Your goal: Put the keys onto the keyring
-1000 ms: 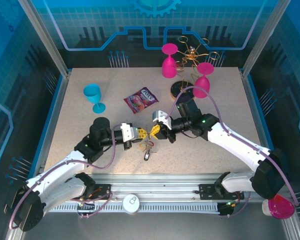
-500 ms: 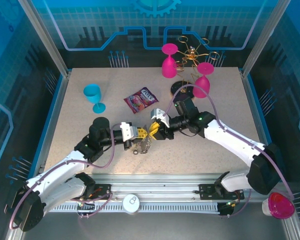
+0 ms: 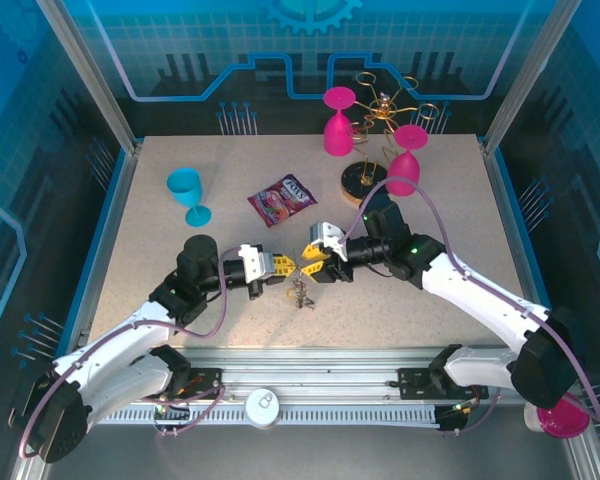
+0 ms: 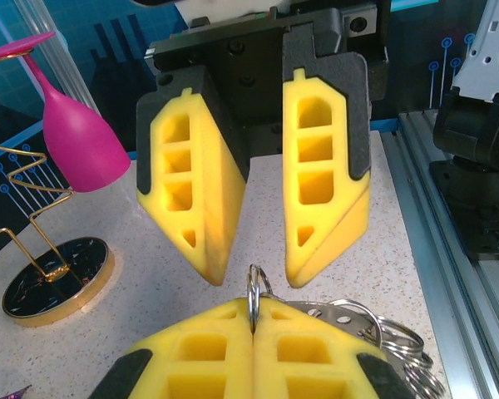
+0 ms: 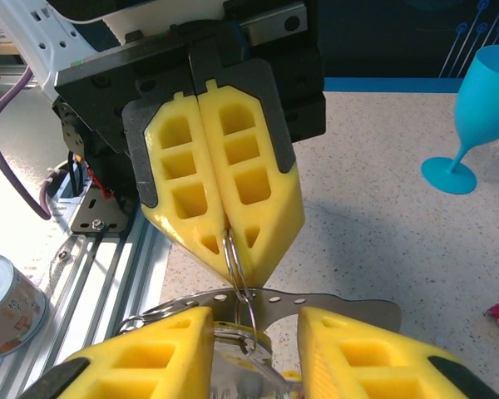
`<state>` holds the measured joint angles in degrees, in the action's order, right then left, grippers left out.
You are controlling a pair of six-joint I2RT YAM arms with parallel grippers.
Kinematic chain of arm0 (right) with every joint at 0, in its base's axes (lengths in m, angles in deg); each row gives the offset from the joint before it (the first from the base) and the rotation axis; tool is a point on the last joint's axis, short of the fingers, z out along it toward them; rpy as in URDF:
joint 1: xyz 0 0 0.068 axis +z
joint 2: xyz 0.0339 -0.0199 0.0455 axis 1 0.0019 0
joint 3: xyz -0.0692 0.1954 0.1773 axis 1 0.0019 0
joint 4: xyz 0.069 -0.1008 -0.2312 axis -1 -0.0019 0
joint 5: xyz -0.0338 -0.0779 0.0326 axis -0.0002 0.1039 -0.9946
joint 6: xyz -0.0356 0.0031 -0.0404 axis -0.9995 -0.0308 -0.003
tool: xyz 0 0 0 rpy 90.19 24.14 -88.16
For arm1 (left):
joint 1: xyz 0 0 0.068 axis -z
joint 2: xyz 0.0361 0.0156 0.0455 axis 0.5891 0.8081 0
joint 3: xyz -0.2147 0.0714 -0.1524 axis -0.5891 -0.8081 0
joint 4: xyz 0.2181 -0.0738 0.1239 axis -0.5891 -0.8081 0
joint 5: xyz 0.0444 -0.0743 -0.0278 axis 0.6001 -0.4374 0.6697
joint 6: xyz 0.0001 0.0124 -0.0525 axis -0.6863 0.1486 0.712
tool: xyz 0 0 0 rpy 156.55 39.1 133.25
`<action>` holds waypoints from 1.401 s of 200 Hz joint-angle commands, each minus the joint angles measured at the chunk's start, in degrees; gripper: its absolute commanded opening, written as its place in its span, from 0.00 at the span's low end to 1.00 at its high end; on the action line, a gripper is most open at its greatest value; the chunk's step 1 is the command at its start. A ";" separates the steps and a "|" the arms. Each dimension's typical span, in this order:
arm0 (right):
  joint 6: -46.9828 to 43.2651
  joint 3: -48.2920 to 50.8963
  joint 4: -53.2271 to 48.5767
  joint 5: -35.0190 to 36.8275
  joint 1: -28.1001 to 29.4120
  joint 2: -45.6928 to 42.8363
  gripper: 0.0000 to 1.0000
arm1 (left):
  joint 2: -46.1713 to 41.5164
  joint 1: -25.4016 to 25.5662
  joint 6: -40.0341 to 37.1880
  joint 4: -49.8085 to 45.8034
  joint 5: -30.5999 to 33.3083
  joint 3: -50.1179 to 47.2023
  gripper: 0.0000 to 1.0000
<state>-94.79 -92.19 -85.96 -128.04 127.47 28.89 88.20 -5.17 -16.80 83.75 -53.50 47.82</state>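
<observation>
We see the left gripper [image 3: 283, 266] pinched shut on the keyring [image 4: 252, 291] over the middle of the table [image 3: 450, 200], the keys [image 3: 300, 293] dangling beneath, the right gripper [image 3: 311, 263] facing it, fingers spread, gripping nothing.

Even overhead light is flooding my table [image 3: 150, 250], and the top view is rendering sharp, with only soft, short shadows forming under my arms. Blue panel glow is tinting the enclosure walls. In the left wrist view, the keyring [image 4: 252, 287], pinched in my left gripper [image 4: 252, 314], is throwing small glints. In the right wrist view, my right gripper [image 5: 254, 324], fingers parted, is blurring near the lens, and bright light is washing out the left edge.
</observation>
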 commanded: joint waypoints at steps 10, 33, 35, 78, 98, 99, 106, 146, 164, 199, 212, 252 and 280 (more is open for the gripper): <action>-1.32 -2.03 1.50 -2.22 0.98 1.39 0.30 | -0.10 0.37 0.35 3.85 -2.29 -0.26 0.00; -1.13 -2.11 2.04 -2.63 1.17 1.84 0.28 | 0.12 0.37 0.45 3.94 -2.29 -0.25 0.00; -1.12 -2.12 2.07 -2.61 1.18 1.85 0.27 | 0.06 0.37 0.45 3.94 -2.29 -0.26 0.00; -0.86 -2.37 3.05 -2.85 1.61 2.53 0.25 | 0.51 0.37 0.45 4.07 -2.33 -0.25 0.00; -0.95 -2.47 3.17 -2.86 1.68 2.50 0.24 | 0.60 0.31 0.36 4.04 -2.21 -0.25 0.00; -0.95 -2.47 3.20 -2.85 1.69 2.49 0.24 | 0.60 0.34 0.36 4.03 -2.21 -0.26 0.00; -1.03 -2.45 3.22 -2.77 1.71 2.55 0.22 | 0.60 0.38 0.26 3.94 -2.11 -0.26 0.00; -1.03 -2.56 3.33 -2.90 1.70 2.47 0.04 | 0.89 0.40 0.27 3.57 -1.97 -0.19 0.00; -1.64 -3.04 1.86 -2.50 1.70 2.33 0.00 | 0.71 0.42 -0.12 1.73 -0.35 0.32 0.00; -6.89 -9.09 -12.17 1.75 2.62 4.56 0.00 | 0.53 0.37 -3.98 -8.85 3.77 3.97 0.15; -9.21 -12.06 -18.41 4.61 3.69 6.02 0.00 | 0.81 0.44 -5.77 -13.19 5.27 5.70 0.15; -13.77 -23.48 -33.96 14.20 7.62 12.78 0.00 | 3.28 0.50 -10.15 -24.93 10.93 11.62 0.13; -12.89 -29.33 -37.15 15.03 8.52 15.74 0.00 | 3.43 0.60 -10.70 -25.65 10.21 12.21 0.03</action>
<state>-106.39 -116.56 -116.08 -112.21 133.64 42.98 91.17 -5.07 -24.89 61.06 -45.15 57.90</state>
